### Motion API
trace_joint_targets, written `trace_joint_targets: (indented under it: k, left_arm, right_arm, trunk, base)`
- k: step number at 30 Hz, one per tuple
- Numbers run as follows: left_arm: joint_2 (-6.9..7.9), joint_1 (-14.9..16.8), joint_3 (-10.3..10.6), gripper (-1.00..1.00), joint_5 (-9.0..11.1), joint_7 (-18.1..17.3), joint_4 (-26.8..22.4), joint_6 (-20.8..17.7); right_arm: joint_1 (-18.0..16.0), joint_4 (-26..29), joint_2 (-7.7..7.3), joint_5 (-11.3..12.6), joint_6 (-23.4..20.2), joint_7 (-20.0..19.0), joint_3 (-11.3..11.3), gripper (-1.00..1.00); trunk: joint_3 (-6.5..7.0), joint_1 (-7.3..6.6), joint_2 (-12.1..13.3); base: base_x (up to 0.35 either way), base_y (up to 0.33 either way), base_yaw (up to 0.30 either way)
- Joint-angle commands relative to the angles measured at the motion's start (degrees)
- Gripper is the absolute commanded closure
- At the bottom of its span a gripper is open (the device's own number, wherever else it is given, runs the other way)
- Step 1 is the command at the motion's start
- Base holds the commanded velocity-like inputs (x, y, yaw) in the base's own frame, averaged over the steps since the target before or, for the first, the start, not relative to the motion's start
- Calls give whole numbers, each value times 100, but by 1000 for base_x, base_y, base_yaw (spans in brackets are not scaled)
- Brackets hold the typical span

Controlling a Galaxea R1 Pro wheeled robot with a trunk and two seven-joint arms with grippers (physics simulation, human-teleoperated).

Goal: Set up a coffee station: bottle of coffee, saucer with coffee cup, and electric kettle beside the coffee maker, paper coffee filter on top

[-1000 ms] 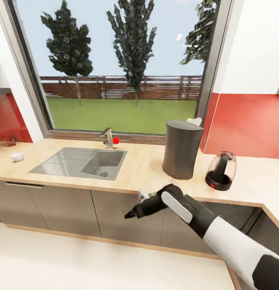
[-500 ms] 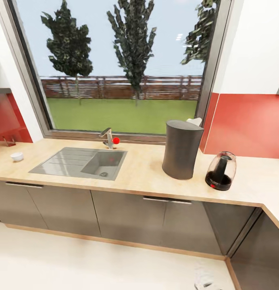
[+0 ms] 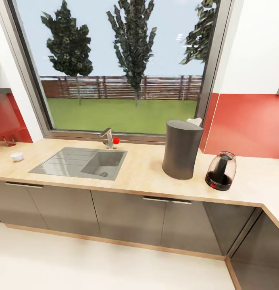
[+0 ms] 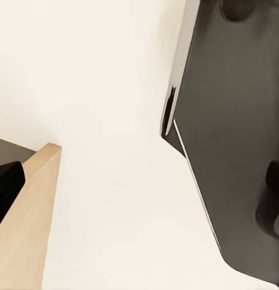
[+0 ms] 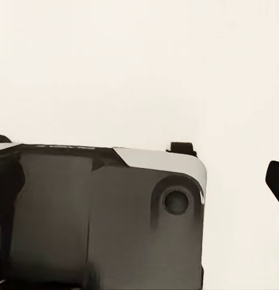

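I face the bench point(image 3: 147, 177) from the head camera. The dark grey coffee maker point(image 3: 182, 150) stands upright on it near the window corner, a white part showing behind its top, and the electric kettle point(image 3: 221, 171), clear dome over a black base, sits just beside it on its right, apart from it. A small white cup-like piece point(image 3: 17, 156) rests far left on the bench beyond the sink point(image 3: 81, 162); too small for me to say whether it is the coffee cup. The wrist cameras look down at pale floor and the robot's own dark base point(image 5: 103, 217); a dark tip at a frame edge tells me nothing, so I cannot tell whether either end effector is spread or pressed together. Risk, in my judgement: kettle and coffee maker stand close, so a reach between them could knock the light domed unit. The bench edge also sits between my lowered arms and the targets, so raising blind could clip it.
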State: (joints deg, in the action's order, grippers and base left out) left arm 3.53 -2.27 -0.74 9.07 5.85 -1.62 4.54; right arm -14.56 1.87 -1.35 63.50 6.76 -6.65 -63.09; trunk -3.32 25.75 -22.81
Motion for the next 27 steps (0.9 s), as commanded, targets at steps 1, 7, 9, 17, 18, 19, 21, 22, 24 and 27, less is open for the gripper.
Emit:
trace_joint_targets:
  k: [1, 7, 9, 17, 18, 19, 21, 22, 24, 27]
  left_arm:
    - [-1, -2, -5, -100, 41, 5, -12, 26]
    - [15, -2, 18, -100, 31, 4, -26, 60]
    - [15, -2, 19, -100, 28, 4, -26, 62]
    - [0, -2, 14, -100, 40, 4, -24, 64]
    - [2, -2, 15, -100, 37, 4, -23, 64]
    - [6, -2, 17, -100, 33, 4, -23, 64]
    - [12, -2, 20, -100, 28, 4, -23, 64]
    - [12, -2, 20, -100, 28, 4, -25, 64]
    - [10, -2, 17, -100, 30, 4, -24, 64]
    - [2, -2, 14, -100, 36, 4, -23, 64]
  right_arm:
    - [0, -1, 9, 82, 14, -25, -36, -100]
    - [5, -14, 28, 116, 11, -24, -29, -100]
    - [5, -17, 24, 117, 15, -18, -28, -100]
    - [5, -17, 19, 68, 11, -29, -36, -100]
    - [5, -7, 10, 25, 8, -37, -39, -100]
    - [5, -1, 18, -60, 5, -44, -42, -100]
    - [5, 8, 30, -406, 3, -50, -44, -100]
    - [5, 11, 32, -515, 2, -53, -44, -100]
    - [5, 21, 43, -951, -3, -67, -28, -100]
    - [5, 20, 77, -1542, -9, -77, 326, -100]
  trunk:
    - [-11, 3, -11]
    - [-11, 3, -11]
    - [-11, 3, -11]
    - [-11, 3, -11]
    - [-11, 3, -11]
    - [-11, 3, -11]
    - [-11, 3, -11]
    - [-11, 3, -11]
    - [-11, 3, -11]
    - [-11, 3, -11]
  base:
    - [0, 0, 0]
    - [0, 0, 0]
    - [0, 0, 0]
    - [0, 0, 0]
    - [0, 0, 0]
    - [0, 0, 0]
    - [0, 0, 0]
    - [0, 0, 0]
    - [0, 0, 0]
    - [0, 0, 0]
